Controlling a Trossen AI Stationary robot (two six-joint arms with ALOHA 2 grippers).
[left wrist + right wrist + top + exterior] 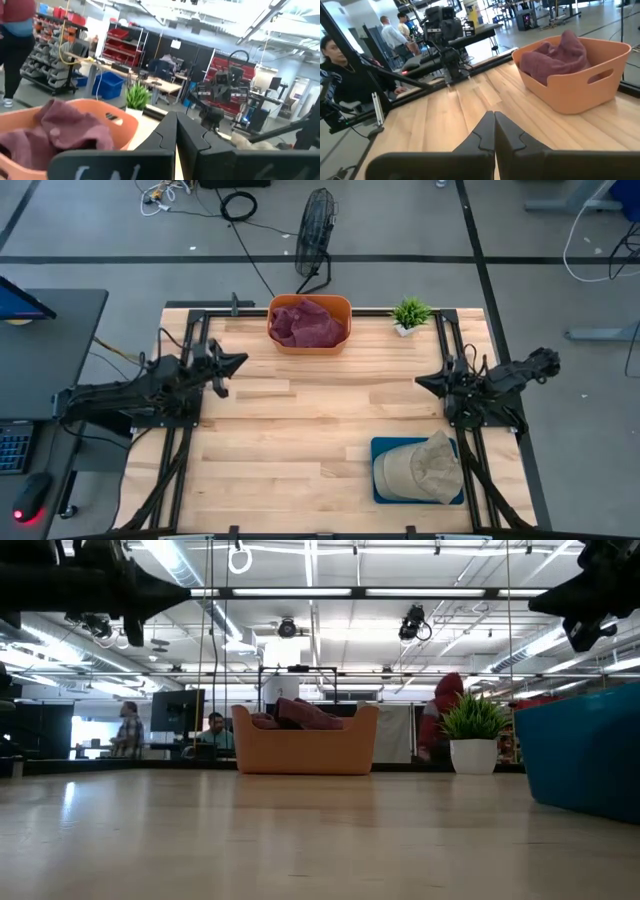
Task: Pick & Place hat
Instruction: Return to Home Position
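A beige cap (pixel 420 469) lies on a blue tray (pixel 382 448) near the table's right near corner; the low view shows only the tray's blue wall (pixel 585 755). An orange basket (pixel 309 342) at the far edge holds maroon cloth (pixel 307 323), also seen in the left wrist view (pixel 60 132) and right wrist view (pixel 555 50). My left gripper (pixel 240 361) hovers shut over the table's left side. My right gripper (pixel 421 383) hovers shut over the right side, farther from me than the cap. In the wrist views both pairs of fingers meet, left (pixel 176 131) and right (pixel 494 127).
A small potted plant (pixel 410 314) stands at the far edge, right of the basket. A floor fan (pixel 316 225) stands beyond the table. Bare wooden tabletop (pixel 310 420) lies between the two arms. People and shelving show in the room behind.
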